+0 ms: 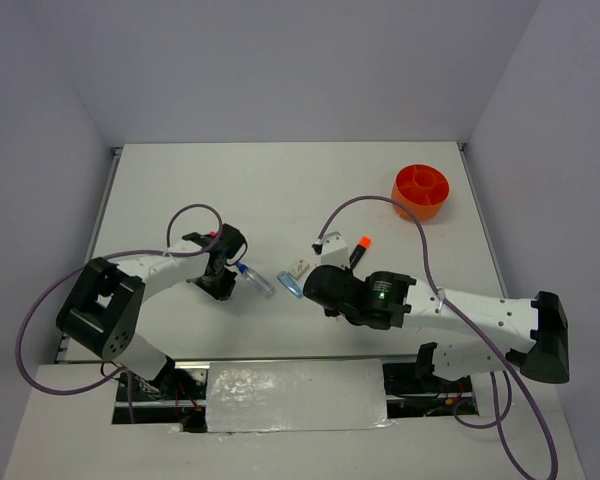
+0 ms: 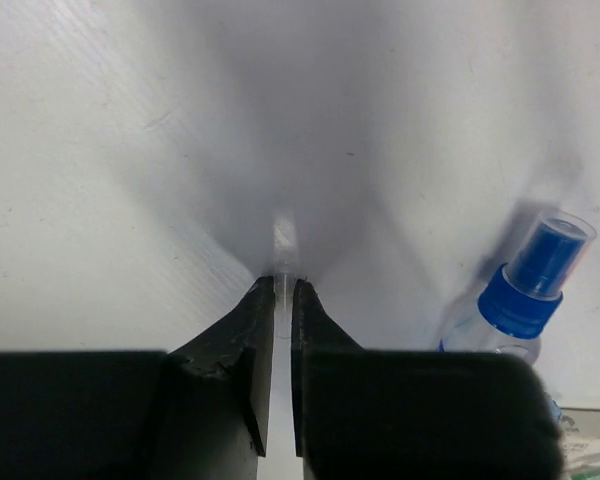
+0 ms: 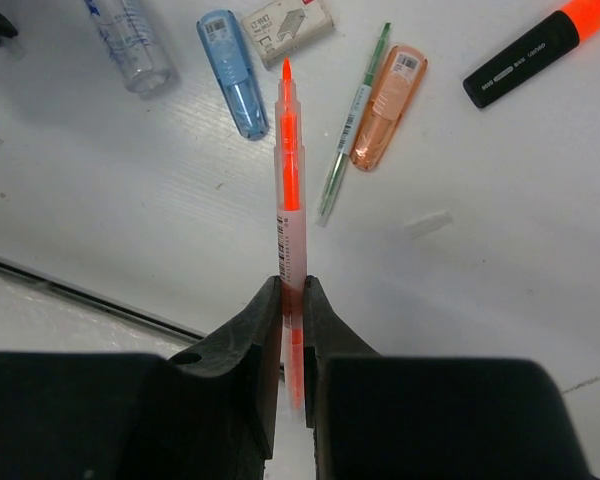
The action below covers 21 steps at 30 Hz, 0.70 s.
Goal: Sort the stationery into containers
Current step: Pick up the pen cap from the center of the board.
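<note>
My right gripper is shut on the thin orange pen, which sticks out above the table. Below it lie the blue clip, the small whitish block, a thin green pen, the peach piece and a black highlighter with an orange cap. My left gripper stands low over the table, its jaws closed to a narrow gap on a thin clear item. The blue-capped clear tube lies just to its right. The orange tub sits at the far right.
A small clear piece lies on the table right of the held pen. A pink tip shows behind the left wrist. The table's near edge runs close below the right gripper. Grey walls enclose the table.
</note>
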Each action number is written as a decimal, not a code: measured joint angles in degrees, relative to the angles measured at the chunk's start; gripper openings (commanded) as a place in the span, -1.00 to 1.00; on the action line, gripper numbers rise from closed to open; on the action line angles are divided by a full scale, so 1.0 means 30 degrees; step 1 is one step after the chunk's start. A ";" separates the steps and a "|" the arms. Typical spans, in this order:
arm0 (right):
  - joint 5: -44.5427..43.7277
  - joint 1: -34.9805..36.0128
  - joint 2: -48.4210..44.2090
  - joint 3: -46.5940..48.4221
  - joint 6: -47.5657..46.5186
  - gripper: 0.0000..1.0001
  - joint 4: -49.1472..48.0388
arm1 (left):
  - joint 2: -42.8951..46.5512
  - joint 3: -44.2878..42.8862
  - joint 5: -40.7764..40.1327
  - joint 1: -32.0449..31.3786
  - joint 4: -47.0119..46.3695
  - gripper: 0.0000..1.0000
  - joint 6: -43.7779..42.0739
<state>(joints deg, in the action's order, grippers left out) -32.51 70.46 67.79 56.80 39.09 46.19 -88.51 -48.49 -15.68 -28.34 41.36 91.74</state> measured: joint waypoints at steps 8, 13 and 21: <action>0.0816 0.0000 -0.1290 -0.2186 -0.0255 -1.00 -0.2470 | 0.0918 0.0816 0.0699 -0.0117 -0.1610 -1.00 -0.0197; 0.2929 0.0000 -0.4481 -0.6105 -0.0488 -1.00 -0.6448 | 0.3934 0.0947 -0.0634 -0.1566 -0.0896 -1.00 -0.1071; 0.5275 0.0393 -0.5778 -0.9071 0.0022 -1.00 -1.4345 | 1.1519 0.1661 0.0517 -0.2492 -0.8182 -1.00 -0.7861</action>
<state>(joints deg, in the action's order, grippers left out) -16.69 71.64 50.46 29.58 39.16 3.16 -53.95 -43.51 -14.13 -35.81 16.82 68.16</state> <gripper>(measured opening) 0.155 0.199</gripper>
